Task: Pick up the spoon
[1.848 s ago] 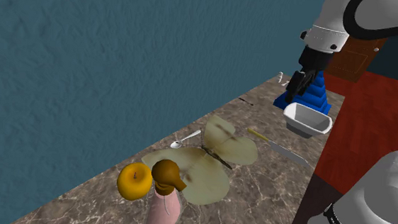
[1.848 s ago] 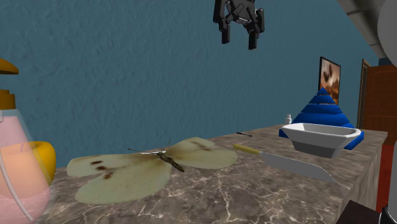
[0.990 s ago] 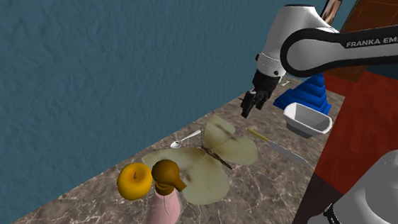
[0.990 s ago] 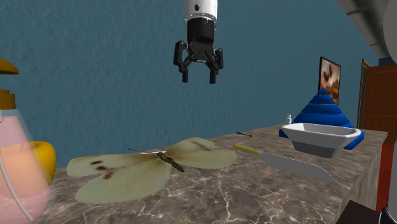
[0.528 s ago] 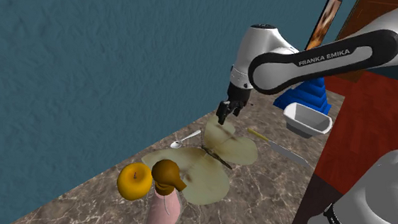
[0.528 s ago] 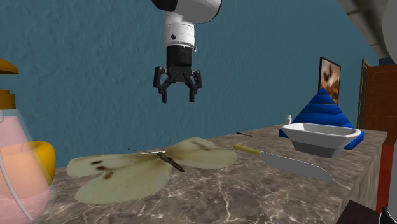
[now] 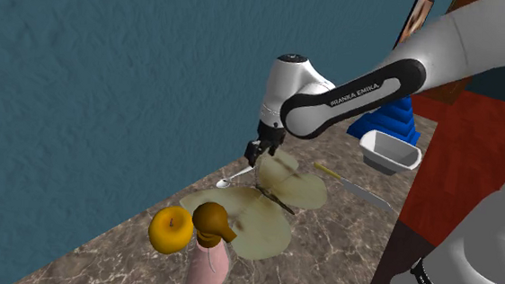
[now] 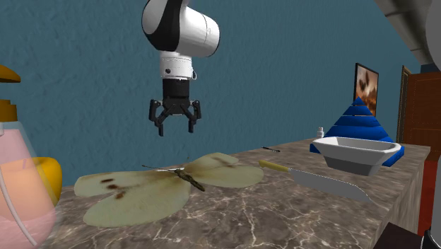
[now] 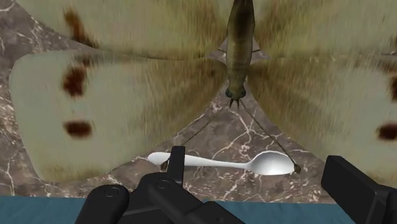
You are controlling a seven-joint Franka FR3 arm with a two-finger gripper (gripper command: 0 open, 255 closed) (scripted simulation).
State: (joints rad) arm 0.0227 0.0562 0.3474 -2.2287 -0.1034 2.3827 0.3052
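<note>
A rough blue wall [image 7: 111, 65] runs along the back edge of the marble counter [image 7: 334, 245]. Past the counter's far end are a framed picture [image 8: 365, 87] and a brown door [image 8: 418, 106]. The floor [image 7: 466, 150] is red.

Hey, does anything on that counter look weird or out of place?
Yes: a huge pale butterfly lies flat on the marble counter, wings spread, dwarfing the spoon in front of its head. It looks odd among the knife and the white dish. Nothing looks spilled or broken.
</note>
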